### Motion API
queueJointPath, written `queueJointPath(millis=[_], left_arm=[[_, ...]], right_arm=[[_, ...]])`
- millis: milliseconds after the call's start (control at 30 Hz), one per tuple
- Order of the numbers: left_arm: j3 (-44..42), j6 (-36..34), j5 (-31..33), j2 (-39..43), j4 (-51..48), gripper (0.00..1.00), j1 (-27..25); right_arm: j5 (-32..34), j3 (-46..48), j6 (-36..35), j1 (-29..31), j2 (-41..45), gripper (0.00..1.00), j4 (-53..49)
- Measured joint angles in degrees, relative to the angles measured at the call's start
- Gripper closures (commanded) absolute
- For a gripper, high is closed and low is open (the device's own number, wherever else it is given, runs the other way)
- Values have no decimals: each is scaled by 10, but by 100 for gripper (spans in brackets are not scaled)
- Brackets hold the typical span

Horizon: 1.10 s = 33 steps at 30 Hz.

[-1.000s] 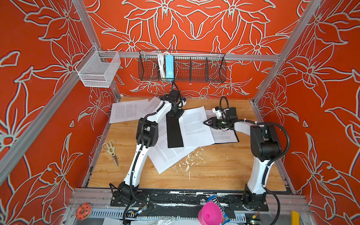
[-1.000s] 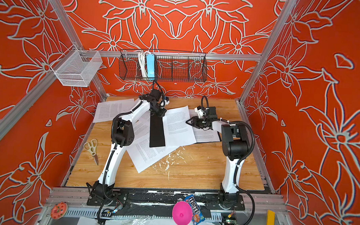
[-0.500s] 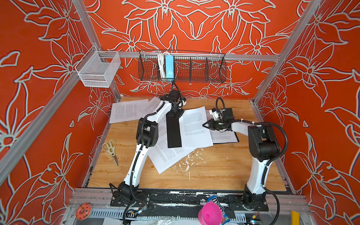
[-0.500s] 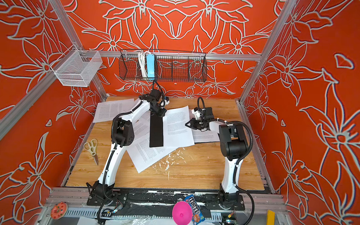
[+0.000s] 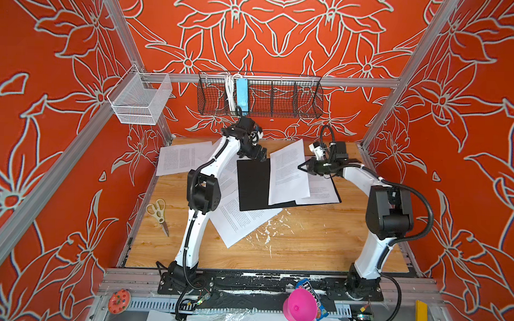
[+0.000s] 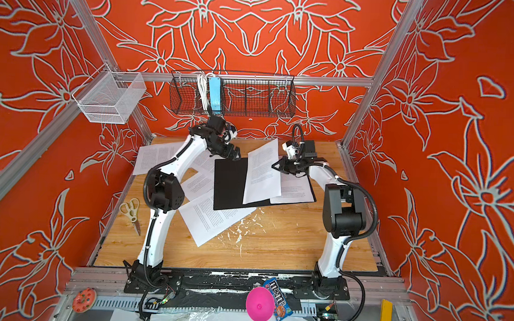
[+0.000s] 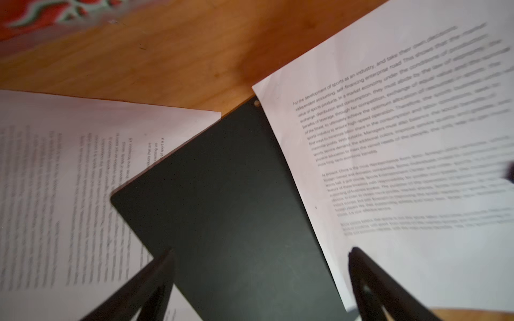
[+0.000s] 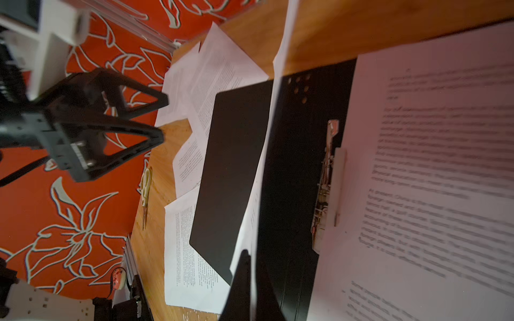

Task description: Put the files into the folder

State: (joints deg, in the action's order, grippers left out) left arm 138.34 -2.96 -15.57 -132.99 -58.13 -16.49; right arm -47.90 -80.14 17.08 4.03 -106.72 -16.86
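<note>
The folder is lying open, black inside upward, toward 12 o'clock of the table's centre. A lifted sheet is being pinched at its 3 o'clock edge by the closed right gripper and held raised across the folder's middle. The left gripper is being held over the folder's 11 o'clock corner, fingers spread wide, nothing between them. A second sheet is lying inside the 3 o'clock half; further files are lying at 7 and 10 o'clock.

The left hand has spread wide above the folder; the right hand has pinched a sheet, lifting it up.
</note>
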Motion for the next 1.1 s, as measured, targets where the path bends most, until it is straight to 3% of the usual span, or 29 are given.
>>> queueJointPath(millis=[133, 267, 500, 600, 700, 900, 1000, 1100], left_arm=[[-16, 50, -13, 110, -10, 2, -3], [-113, 82, -30, 247, -7, 3, -29], [-400, 99, -54, 442, 54, 3, -128], [-528, 108, -78, 533, 103, 3, -130], [-691, 128, -73, 678, 205, 3, -125], [-917, 166, -7, 926, 368, 3, -125], [-963, 175, 10, 964, 414, 3, -125], [-963, 176, 14, 952, 426, 2, -124]], right_arm=[[11, -16, -2, -15, 25, 100, -37], [30, -38, -7, -14, 23, 100, -73], [100, -184, -72, -18, -53, 100, -195], [137, -241, -98, -20, -90, 100, -241], [176, -292, -126, -22, -126, 100, -288], [232, -326, -162, -33, -156, 100, -346], [253, -349, -183, -42, -172, 100, -369], [265, -362, -200, -51, -188, 100, -384]])
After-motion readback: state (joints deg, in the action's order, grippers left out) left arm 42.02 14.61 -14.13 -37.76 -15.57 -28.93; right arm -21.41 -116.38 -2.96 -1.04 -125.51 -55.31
